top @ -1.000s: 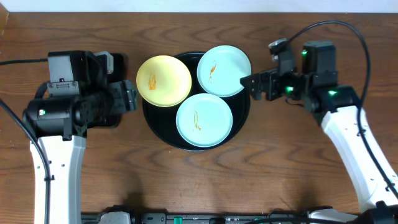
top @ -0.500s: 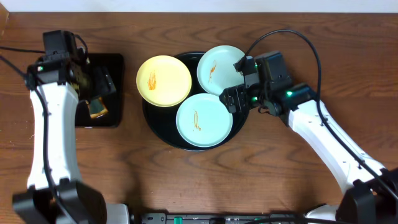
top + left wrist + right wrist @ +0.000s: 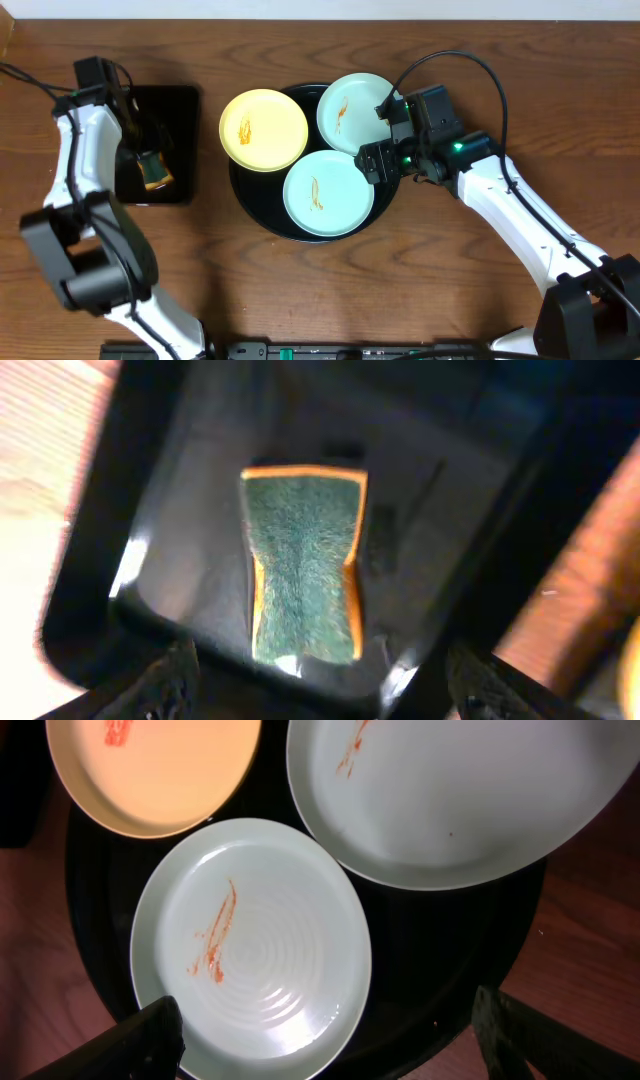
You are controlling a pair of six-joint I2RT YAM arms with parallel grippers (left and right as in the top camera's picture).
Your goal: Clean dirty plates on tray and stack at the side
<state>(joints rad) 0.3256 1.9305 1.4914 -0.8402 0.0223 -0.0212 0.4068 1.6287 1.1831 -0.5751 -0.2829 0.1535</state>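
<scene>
Currently the left gripper [image 3: 320, 690] is held wide open above the green-and-orange sponge [image 3: 303, 575] in a black rectangular tray [image 3: 200, 490]; the right gripper [image 3: 330, 1040], spread and empty, is poised over a smeared mint plastic plate [image 3: 255, 945] on the glossy round black tray [image 3: 440, 970]. Its shallow rim could be missed, or the neighbouring mint plate [image 3: 450, 800] nudged.
</scene>
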